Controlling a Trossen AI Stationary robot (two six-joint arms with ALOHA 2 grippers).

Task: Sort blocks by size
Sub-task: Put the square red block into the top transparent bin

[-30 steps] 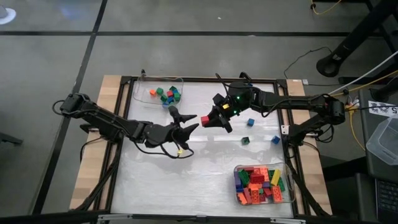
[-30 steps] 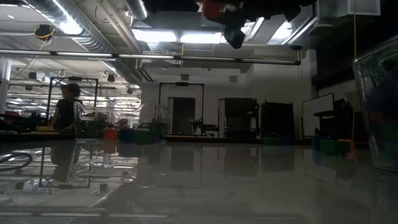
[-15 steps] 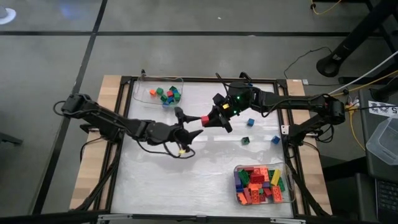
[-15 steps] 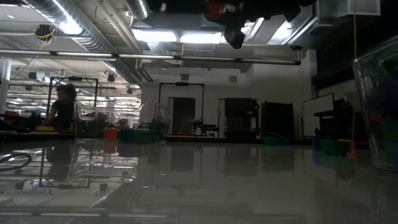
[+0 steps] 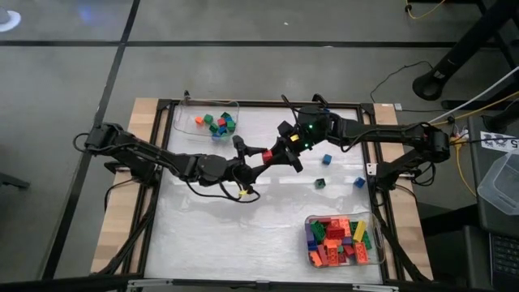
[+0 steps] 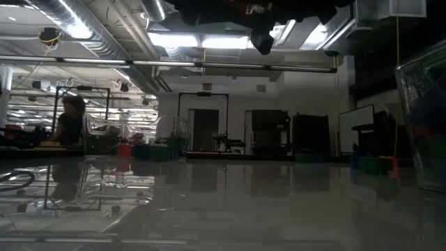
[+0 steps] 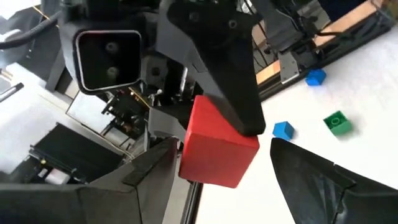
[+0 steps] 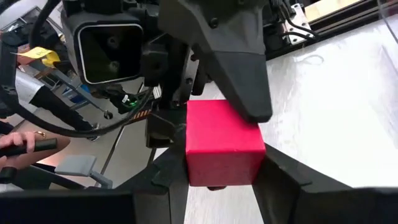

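High view: right gripper (image 5: 272,155) above mid-surface (image 5: 211,235), jaws grasping red block (image 5: 267,156); left gripper (image 5: 251,162) alongside, jaws spread wide around same block, not clenched.

The block (image 5: 267,154) between the two black grippers was plain red. Loose blocks toward the tabletop's right edge were blue (image 5: 327,159), green (image 5: 320,183) and blue (image 5: 359,182). The clear tray (image 5: 235,108) at the far left corner held green, orange, red and blue cubes. The clear tray (image 5: 381,253) at the near right corner held red, orange, green, yellow, blue and purple blocks. The tabletop (image 5: 243,235) was white.
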